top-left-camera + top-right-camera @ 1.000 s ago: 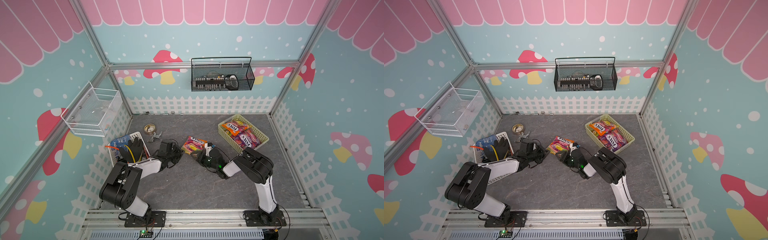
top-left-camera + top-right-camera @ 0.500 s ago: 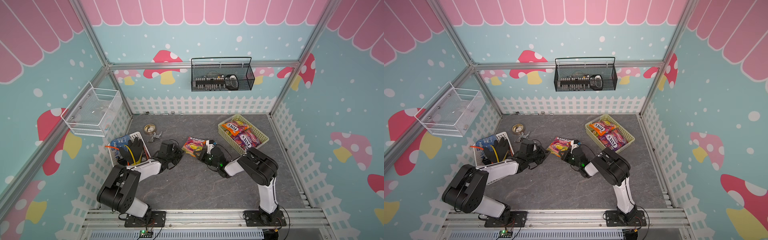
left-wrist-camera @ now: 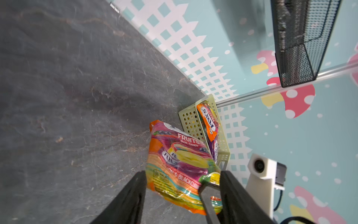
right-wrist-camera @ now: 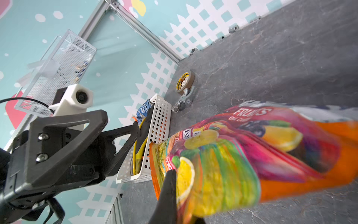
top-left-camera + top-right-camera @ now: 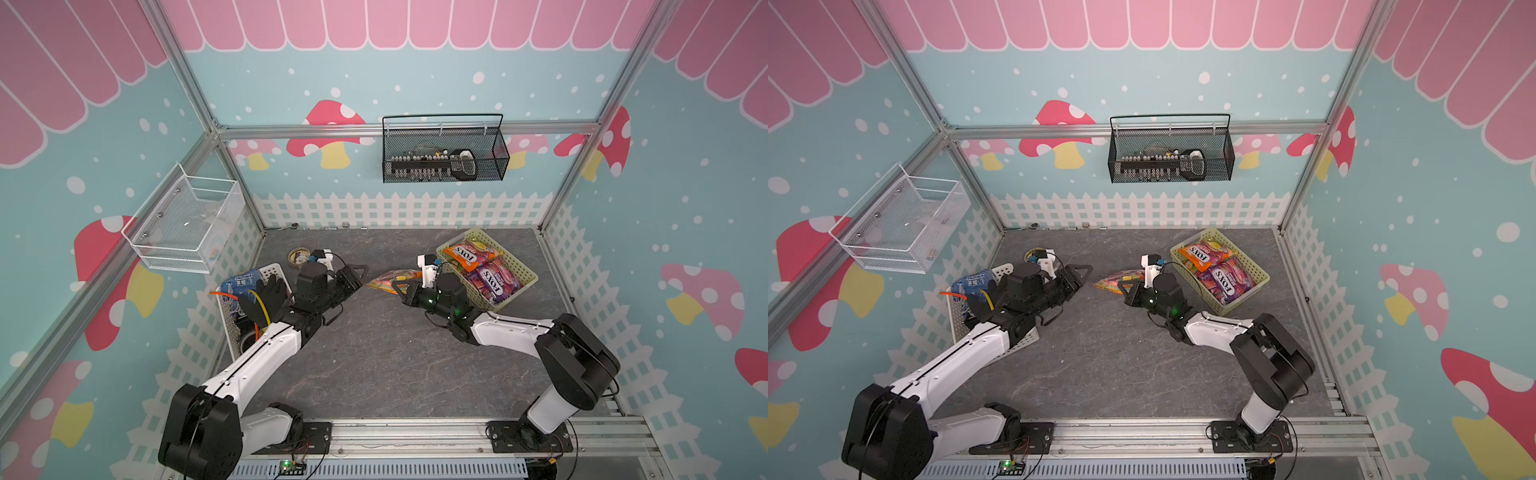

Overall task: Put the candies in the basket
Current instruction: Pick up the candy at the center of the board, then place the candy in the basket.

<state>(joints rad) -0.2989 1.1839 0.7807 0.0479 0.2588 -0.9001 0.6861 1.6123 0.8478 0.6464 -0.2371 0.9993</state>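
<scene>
A glossy orange and pink candy bag [image 5: 390,276] [image 5: 1121,276] hangs tilted well above the middle of the table. My right gripper [image 5: 401,287] [image 5: 1126,289] [image 4: 180,186] is shut on its near corner, and the bag [image 4: 251,155] fills the right wrist view. My left gripper [image 5: 360,278] [image 5: 1082,277] [image 3: 183,174] stands open just left of the bag [image 3: 178,161], not touching it. The pale yellow-green basket [image 5: 524,266] [image 5: 1255,266] [image 3: 188,120] sits at the back right. It holds an orange candy bag [image 5: 465,255] [image 5: 1198,255] and a purple one [image 5: 494,283] [image 5: 1225,283].
A white perforated basket [image 5: 275,269] [image 4: 158,124] with gloves and cables stands at the left wall. A tape roll [image 5: 298,255] [image 4: 184,81] and a small metal piece [image 4: 183,101] lie behind it. A black wire basket [image 5: 444,153] and a white wire basket [image 5: 187,224] hang on the walls.
My right gripper has closed on the bag's corner. My left gripper has opened and let go of the bag, which now tilts up in the right gripper.
</scene>
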